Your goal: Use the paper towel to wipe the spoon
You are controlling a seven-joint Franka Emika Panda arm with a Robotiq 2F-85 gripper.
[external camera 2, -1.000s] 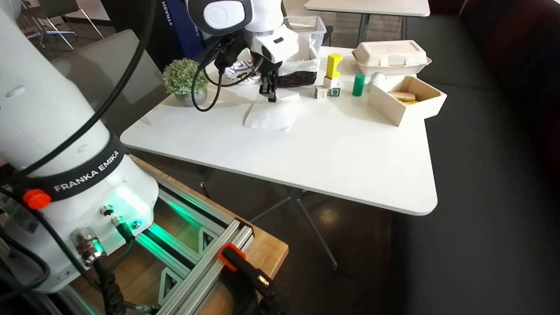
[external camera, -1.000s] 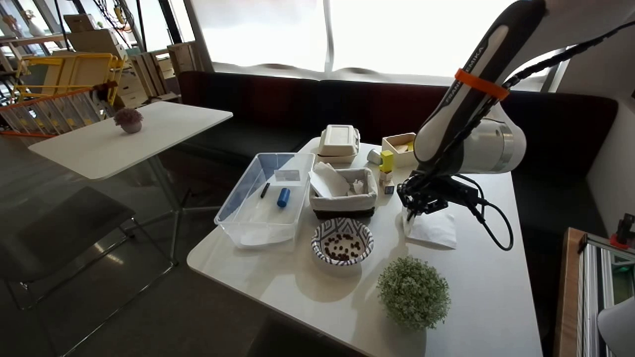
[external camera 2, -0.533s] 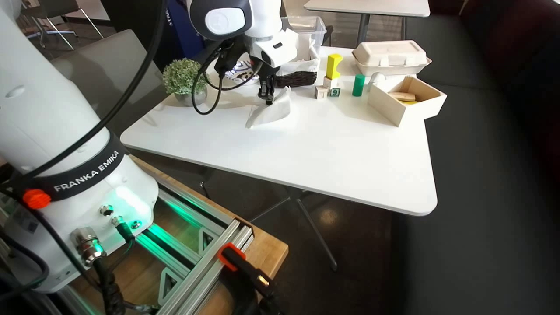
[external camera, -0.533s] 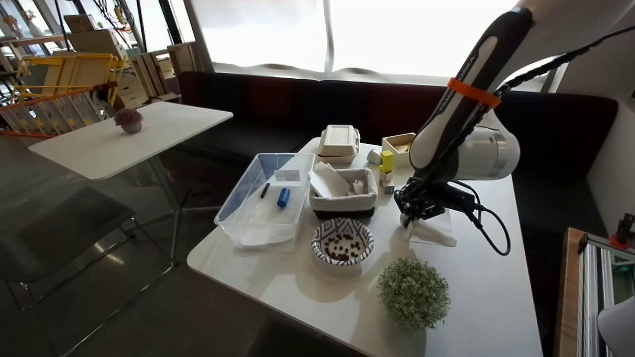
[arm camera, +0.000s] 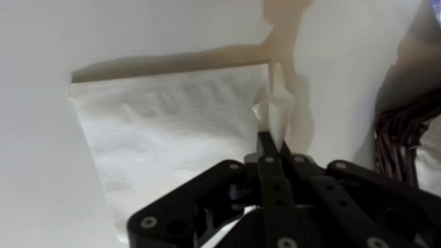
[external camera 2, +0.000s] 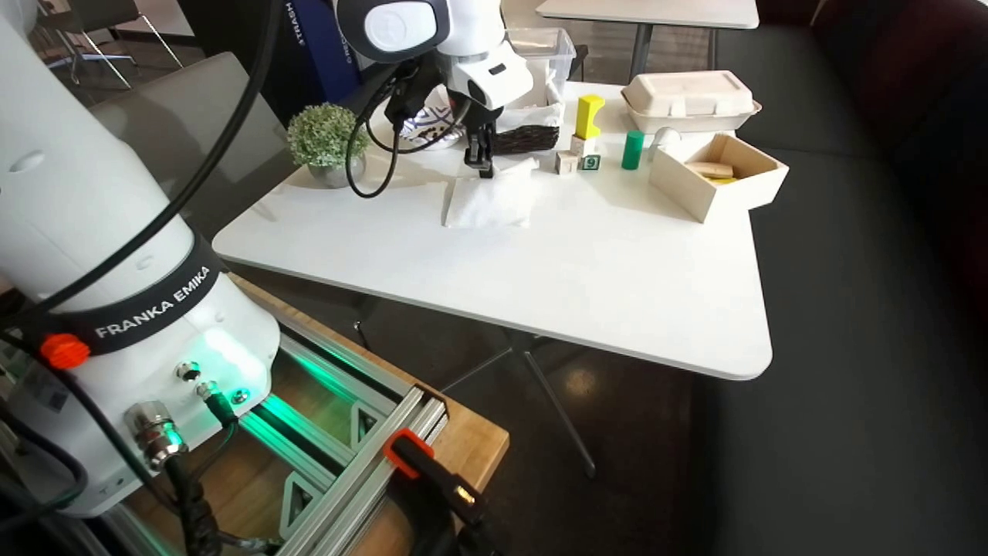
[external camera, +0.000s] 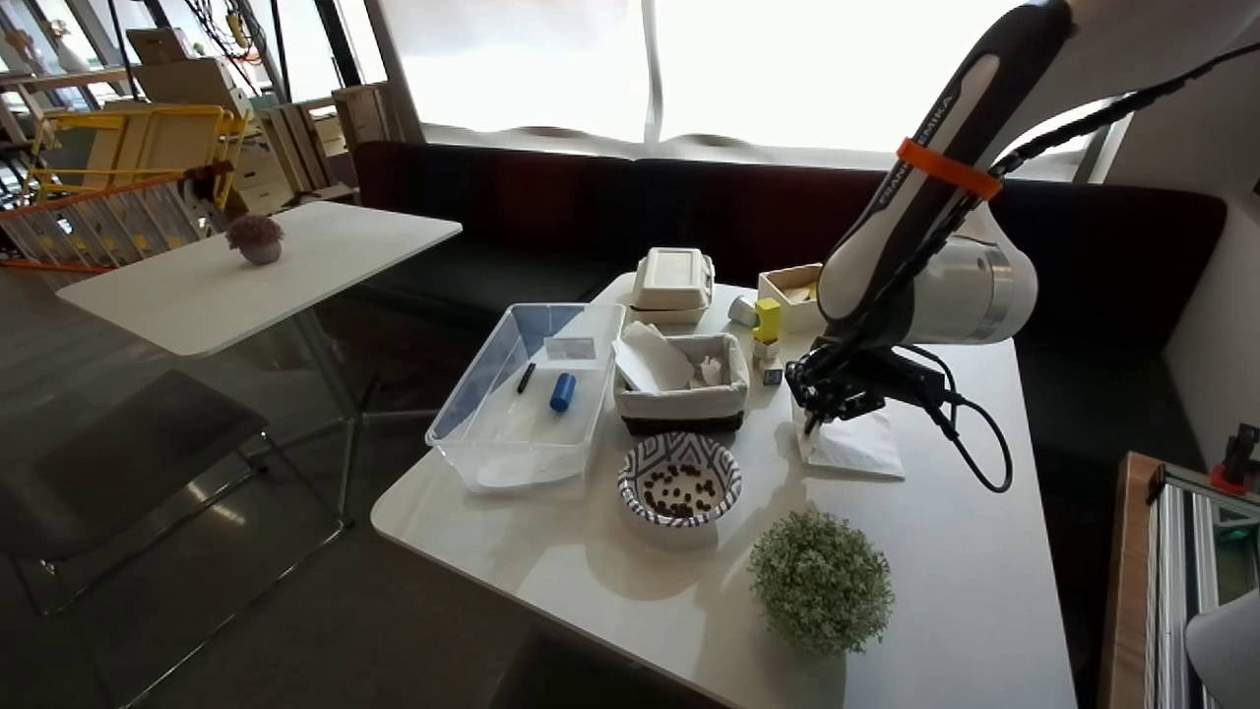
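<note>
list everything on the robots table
paper towel: 1, white, on table
bin: 1, clear, beside basket
marker: 1, black, in bin
cylinder: 1, blue, in bin
basket: 1, dark, white-lined, beside bin
papers: uncounted, white, in basket
bowl: 1, blue-white, near basket
bits: many, brown, in bowl
plant: 1, green, near bowl
carton: 1, beige, near box
box: 1, tan, near carton, holding pieces
blocks: 4, yellow/pale, near basket
cylinder: 1, green, near blocks
likely cup: 1, whitish, near box
tool: 1, black, gripping towel
arm: 1, white-black, above table
</note>
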